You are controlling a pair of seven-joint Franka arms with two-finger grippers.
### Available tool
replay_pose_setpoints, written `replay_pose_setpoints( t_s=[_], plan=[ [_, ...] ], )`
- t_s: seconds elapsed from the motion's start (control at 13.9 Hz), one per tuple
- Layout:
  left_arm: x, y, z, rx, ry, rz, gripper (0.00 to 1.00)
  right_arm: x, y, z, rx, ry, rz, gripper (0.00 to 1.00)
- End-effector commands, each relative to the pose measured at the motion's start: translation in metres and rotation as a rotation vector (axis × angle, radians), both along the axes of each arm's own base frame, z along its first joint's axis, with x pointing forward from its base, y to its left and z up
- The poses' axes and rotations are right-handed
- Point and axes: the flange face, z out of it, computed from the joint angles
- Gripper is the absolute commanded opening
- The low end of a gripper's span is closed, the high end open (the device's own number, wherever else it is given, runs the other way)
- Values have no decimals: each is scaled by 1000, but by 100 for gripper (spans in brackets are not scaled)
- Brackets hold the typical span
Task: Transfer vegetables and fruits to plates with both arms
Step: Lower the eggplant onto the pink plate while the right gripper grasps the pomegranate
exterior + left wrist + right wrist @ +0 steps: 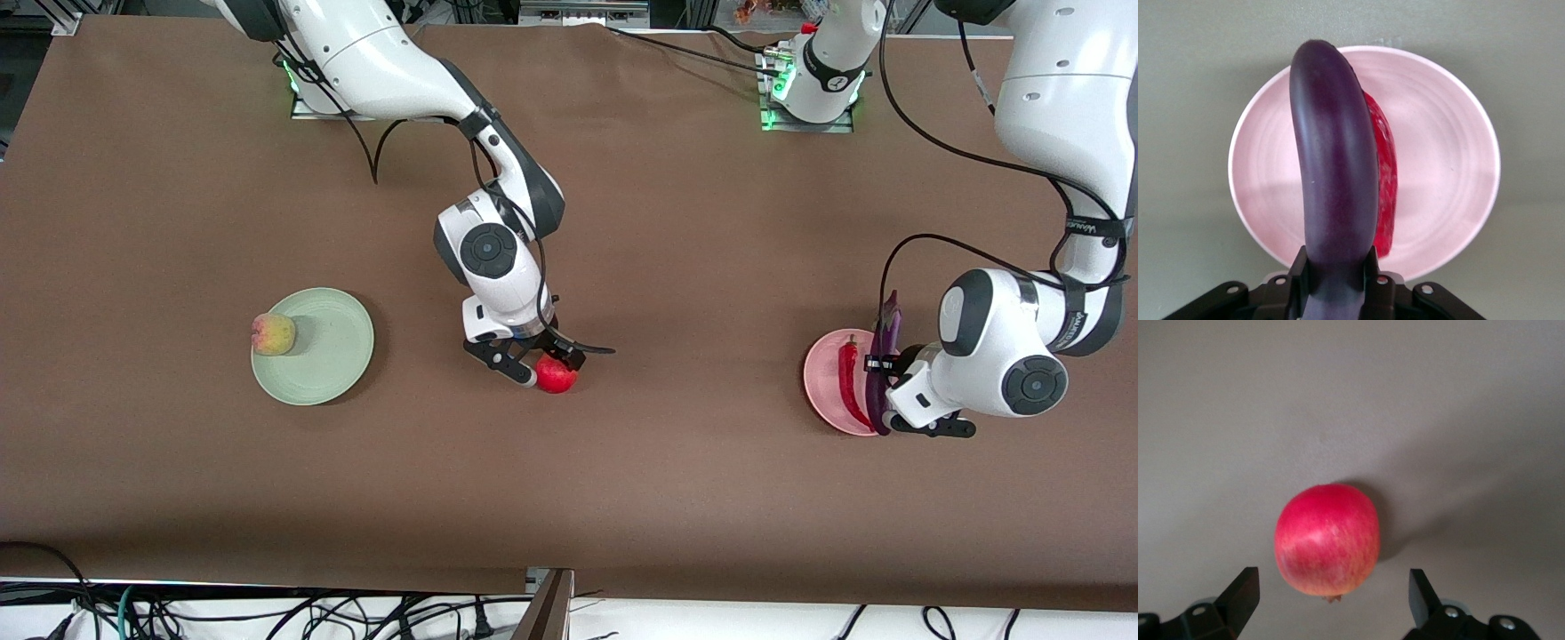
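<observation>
The left gripper point(882, 384) pinches the slippery eggplant point(1335, 180) over the pink plate point(1451, 133), while the right gripper point(1331, 603) gapes empty around the firm pomegranate point(1327, 540).

Even, soft overhead light across the brown table point(622, 498), no harsh glare. The red fruit point(1327, 540) throws a diffuse shadow to one side in the right wrist view, mildly soft-focused. The eggplant point(1335, 187) shows a faint sheen; the chili pepper point(1386, 180) beside it blurs, and the pink plate point(1451, 167) looks washed.
</observation>
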Motion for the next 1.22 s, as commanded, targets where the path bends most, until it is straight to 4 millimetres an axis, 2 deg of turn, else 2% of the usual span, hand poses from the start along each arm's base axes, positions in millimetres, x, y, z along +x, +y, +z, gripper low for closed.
replay_pose_setpoints(
  t_s=[0.0, 0.07, 0.29, 0.43, 0.5, 0.57, 0.65, 0.72, 0.79, 0.93, 1.01, 1.08, 1.15],
  plan=[
    [-1, -1, 6, 10, -12, -38, 13, 8, 3, -7, 23, -21, -21, 99],
    [-3, -1, 1, 5, -2, -74, 99, 10, 3, -15, 30, -39, -21, 99],
    [-2, 1, 13, -9, 0, -126, 100, 12, 6, -38, 41, -63, -25, 99],
    [-2, -3, 25, -9, -3, -128, 100, 8, 10, -41, 38, -58, -19, 98],
    [0, -6, 41, -11, -18, -128, 100, 7, 11, -40, 37, -56, -15, 81],
    [2, -11, 64, -9, -53, -134, 100, 8, 11, -33, 36, -62, -8, 57],
    [5, -21, 92, -11, -100, -143, 100, 9, 8, -29, 23, -53, 4, 34],
    [11, -34, 127, -23, -160, -148, 100, 13, -2, -19, -4, -20, 14, 16],
    [9, -42, 157, -18, -163, -160, 100, 19, -15, -1, -25, 8, 48, 11],
    [3, -53, 216, -14, -172, -154, 100, 36, -65, 36, -81, 95, 153, 11],
    [-5, -58, 248, -2, -201, -122, 100, 43, -99, 53, -110, 153, 233, 11],
    [-17, -54, 284, -2, -239, -30, 100, 49, -137, 67, -126, 197, 298, 11],
    [-26, -53, 311, -37, -268, 20, 100, 50, -173, 75, -143, 225, 350, 11]
  ],
)
